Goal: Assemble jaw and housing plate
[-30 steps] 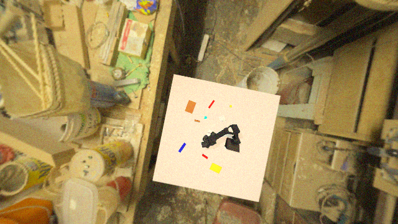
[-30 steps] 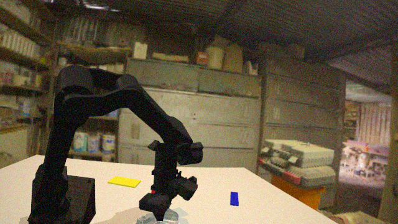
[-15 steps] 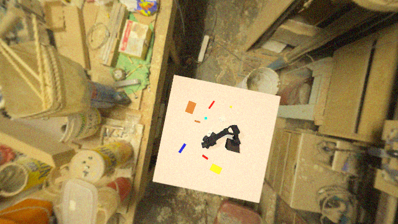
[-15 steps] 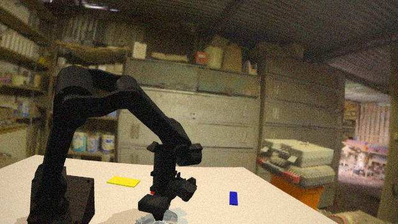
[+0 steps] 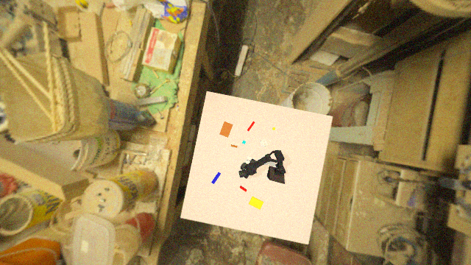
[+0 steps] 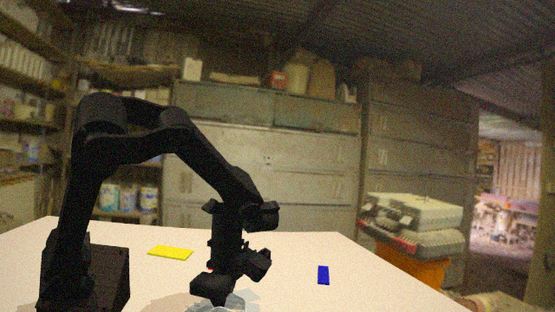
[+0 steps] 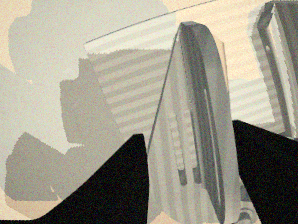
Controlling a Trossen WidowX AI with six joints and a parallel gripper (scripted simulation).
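My gripper (image 5: 243, 172) (image 6: 222, 299) (image 7: 187, 137) is low over the table, its two black fingers on either side of a long clear-grey piece (image 7: 207, 95), which looks like a jaw. It is shut on this jaw, which stands on edge between the fingers. A second clear-grey part (image 7: 280, 65), perhaps the other jaw, shows at the right of the wrist view. Clear parts (image 6: 236, 302) show under the gripper at the bottom edge of the exterior view. A small whitish piece (image 5: 263, 143) lies apart, perhaps the housing plate. The pins, stubs and gear teeth cannot be made out.
On the pale table (image 5: 294, 217) lie a yellow plate (image 5: 256, 202) (image 6: 170, 252), a blue bar (image 5: 215, 178) (image 6: 323, 275), a red block (image 5: 243, 188), a red bar (image 5: 251, 126), an orange rectangle (image 5: 226, 129), a small orange piece (image 5: 234, 146) and a cyan cube (image 5: 243, 142).
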